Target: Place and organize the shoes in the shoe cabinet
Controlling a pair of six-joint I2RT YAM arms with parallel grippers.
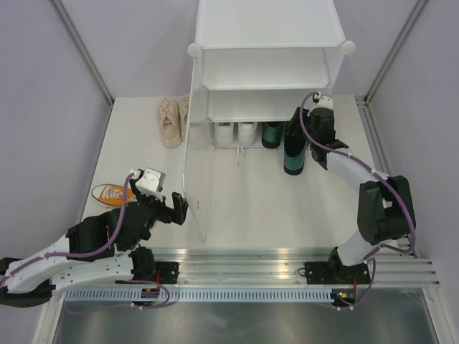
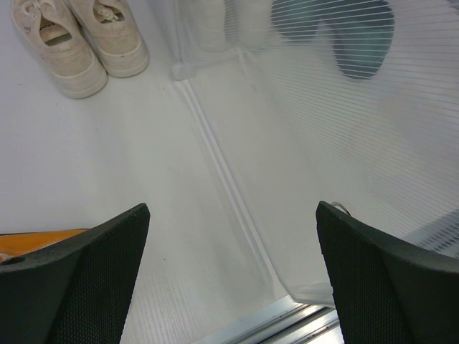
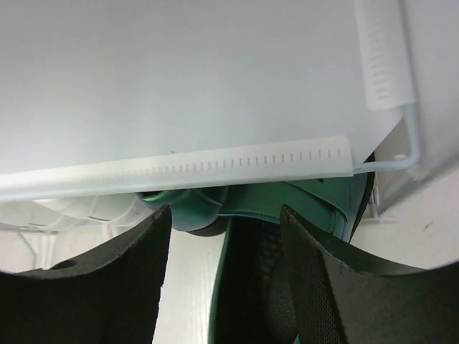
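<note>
Right gripper (image 3: 226, 222): jaws parted. One dark green heel (image 1: 294, 158) lies between the fingers. The left finger stands clear of it, with bare floor showing in the gap. Contact at the right finger cannot be determined. This heel lies at the front right of the shoe cabinet (image 1: 265, 21), its forward end under the edge of the bottom tier and the rest projecting out in front.

Right arm: elbow raised to the right of the cabinet front, forearm reaching toward the bottom tier, wrist pitched down over the heel.

Second dark green heel (image 1: 272, 135): inside the bottom tier, just beside the first.
White sneakers (image 1: 237, 132): inside the bottom tier, left of the heels.
Cream sneakers (image 1: 171, 122): on the floor outside the cabinet's left side panel, side by side.
Orange sneaker (image 1: 111, 193): on the floor, well left of the cabinet front.

Left gripper (image 2: 233, 215): jaws fully spread, holding nothing, near the front edge of the left side panel. Left arm: low and extended, pointing toward that panel.
</note>
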